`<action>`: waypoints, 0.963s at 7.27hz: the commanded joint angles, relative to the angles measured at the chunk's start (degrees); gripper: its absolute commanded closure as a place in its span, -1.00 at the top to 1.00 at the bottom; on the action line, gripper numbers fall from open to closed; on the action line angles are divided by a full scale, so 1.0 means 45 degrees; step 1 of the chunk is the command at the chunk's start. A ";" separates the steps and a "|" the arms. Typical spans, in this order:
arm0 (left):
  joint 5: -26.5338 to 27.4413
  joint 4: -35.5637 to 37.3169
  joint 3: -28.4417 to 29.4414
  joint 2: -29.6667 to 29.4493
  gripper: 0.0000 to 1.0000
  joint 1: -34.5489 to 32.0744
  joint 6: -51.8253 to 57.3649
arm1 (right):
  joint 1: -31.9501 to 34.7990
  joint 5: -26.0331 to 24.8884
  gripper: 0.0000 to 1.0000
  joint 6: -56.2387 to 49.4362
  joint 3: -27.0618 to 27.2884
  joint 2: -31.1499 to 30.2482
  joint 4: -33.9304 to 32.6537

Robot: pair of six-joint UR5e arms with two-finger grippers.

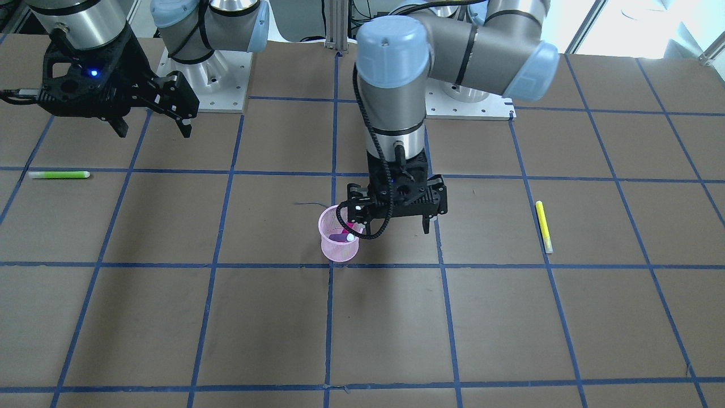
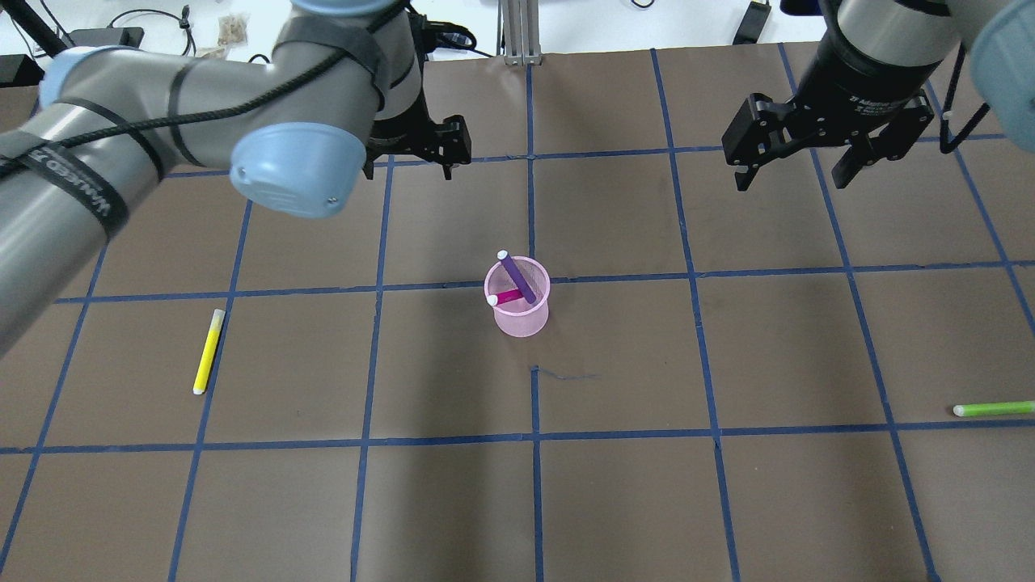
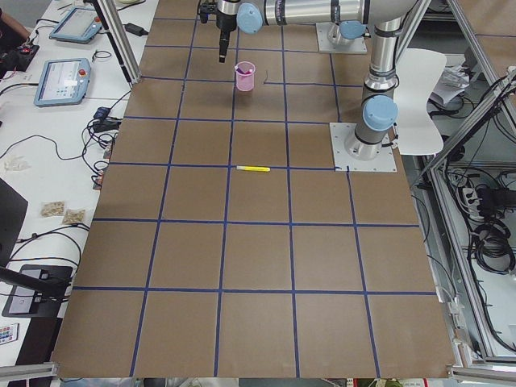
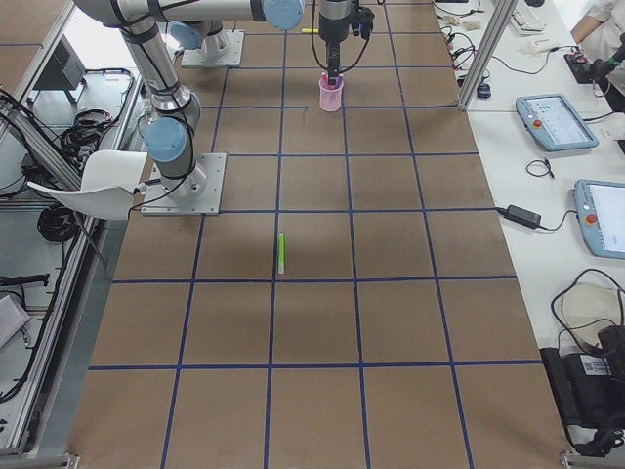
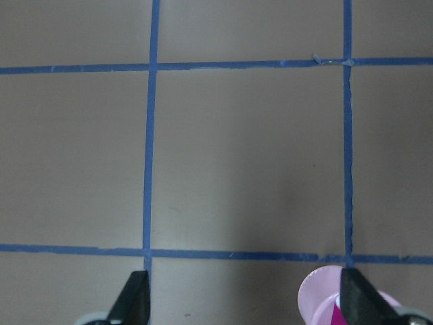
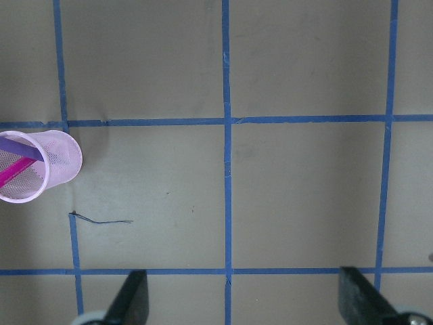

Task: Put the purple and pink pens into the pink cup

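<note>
The pink mesh cup [image 2: 521, 317] stands upright near the table's middle. The purple pen [image 2: 516, 277] and the pink pen [image 2: 507, 297] both lean inside it, white caps up. The cup also shows in the front view [image 1: 338, 245], the left wrist view [image 5: 321, 303] and the right wrist view [image 6: 47, 169]. My left gripper [image 1: 391, 226] is open and empty, raised just beside the cup; it also shows in the left wrist view [image 5: 247, 301]. My right gripper [image 2: 791, 179] is open and empty, high and far to the cup's right.
A yellow pen [image 2: 208, 352] lies on the table on my left side. A green pen [image 2: 993, 409] lies near the right edge. The brown table [image 2: 647, 485] carries a blue tape grid. Operator desks with tablets flank the table's far side in the side views.
</note>
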 commanded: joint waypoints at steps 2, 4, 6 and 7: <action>-0.1075 -0.3252 0.0217 0.1145 1.00 0.2724 0.2093 | 0.0000 -0.0051 1.00 0.0010 -0.0065 -0.0018 -0.0037; -0.0879 -0.4667 -0.0055 0.2239 1.00 0.3138 0.3942 | 0.0000 -0.0092 1.00 0.0030 -0.0026 -0.0038 -0.0036; -0.0878 -0.5726 -0.0134 0.2965 1.00 0.3101 0.3751 | 0.0000 -0.0092 1.00 0.0030 0.0013 -0.0018 -0.0056; -0.0878 -0.5746 -0.0173 0.2986 1.00 0.3062 0.3749 | 0.0000 -0.0130 1.00 0.0146 0.0071 -0.0018 -0.0056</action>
